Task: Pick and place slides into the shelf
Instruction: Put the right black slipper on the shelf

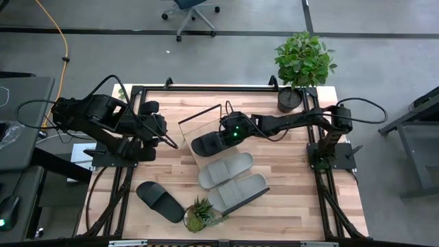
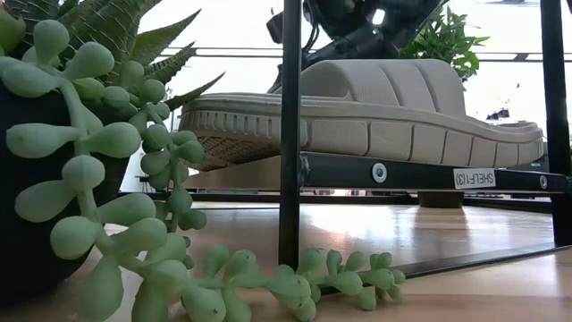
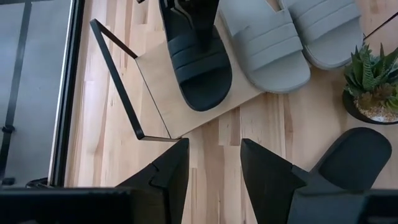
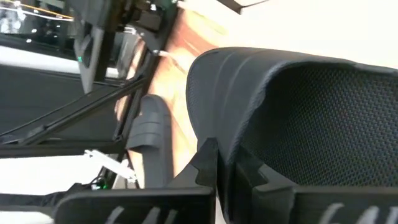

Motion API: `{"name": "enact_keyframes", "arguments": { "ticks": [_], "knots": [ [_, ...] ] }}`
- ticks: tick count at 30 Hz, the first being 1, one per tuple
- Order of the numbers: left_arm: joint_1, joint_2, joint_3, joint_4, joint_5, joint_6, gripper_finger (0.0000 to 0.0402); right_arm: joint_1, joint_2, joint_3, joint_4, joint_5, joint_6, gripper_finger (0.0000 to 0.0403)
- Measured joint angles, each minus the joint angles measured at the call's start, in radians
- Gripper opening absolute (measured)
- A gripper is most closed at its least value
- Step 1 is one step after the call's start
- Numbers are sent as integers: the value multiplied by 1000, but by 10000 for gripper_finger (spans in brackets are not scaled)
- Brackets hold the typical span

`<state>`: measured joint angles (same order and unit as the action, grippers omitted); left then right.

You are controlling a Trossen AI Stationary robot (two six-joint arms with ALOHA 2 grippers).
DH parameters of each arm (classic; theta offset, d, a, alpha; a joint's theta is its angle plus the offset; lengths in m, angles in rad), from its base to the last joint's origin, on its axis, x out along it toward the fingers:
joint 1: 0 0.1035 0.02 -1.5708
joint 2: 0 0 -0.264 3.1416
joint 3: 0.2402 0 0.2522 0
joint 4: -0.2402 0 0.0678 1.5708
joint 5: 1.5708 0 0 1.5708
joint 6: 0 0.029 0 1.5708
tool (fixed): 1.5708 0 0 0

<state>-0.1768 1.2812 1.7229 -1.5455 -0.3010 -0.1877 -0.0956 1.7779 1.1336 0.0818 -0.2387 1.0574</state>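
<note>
Across the middle of the table (image 1: 288,206), the right arm reaches in from its base at the right edge, stretched almost flat toward the shelf (image 1: 199,123), its wrist bent down over a black slide (image 1: 206,143). The right gripper (image 1: 226,135) is clamped on that slide's strap — its own camera shows the 2 dark fingers pressed together with the strap's edge pinched between them, the textured footbed filling the view. This slide is held just above the shelf board near the end with the thin black rod frame, toe pointing toward the left arm. Beside it on the board sit 2 light grey slides (image 1: 226,169), side by side and touching, the second one (image 1: 238,191) nearest the front edge of the table. The fourth slide, black (image 1: 160,201), lies off the shelf on the bare tabletop, close to a small potted succulent (image 1: 199,214). The left arm is folded at the left side of the table, elbow tucked back, its wrist pointing across at the shelf; the left gripper (image 3: 214,165) hovers above the wood with its fingers parted and nothing between them — only tabletop shows in the gap. A leafy potted plant (image 1: 302,65) stands at the far right corner.
</note>
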Motion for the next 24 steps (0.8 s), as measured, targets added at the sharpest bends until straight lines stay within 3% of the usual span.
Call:
{"name": "enact_keyframes", "arguments": {
  "ticks": [10,15,24],
  "knots": [
    [0,0,0,-1,0,25,133,6,24,-1,-4,0,8,0],
    [0,0,0,-1,0,26,133,15,24,-1,-27,-73,18,0],
    [0,0,0,-2,0,26,133,30,24,-1,-46,-86,19,0]
  ]
}}
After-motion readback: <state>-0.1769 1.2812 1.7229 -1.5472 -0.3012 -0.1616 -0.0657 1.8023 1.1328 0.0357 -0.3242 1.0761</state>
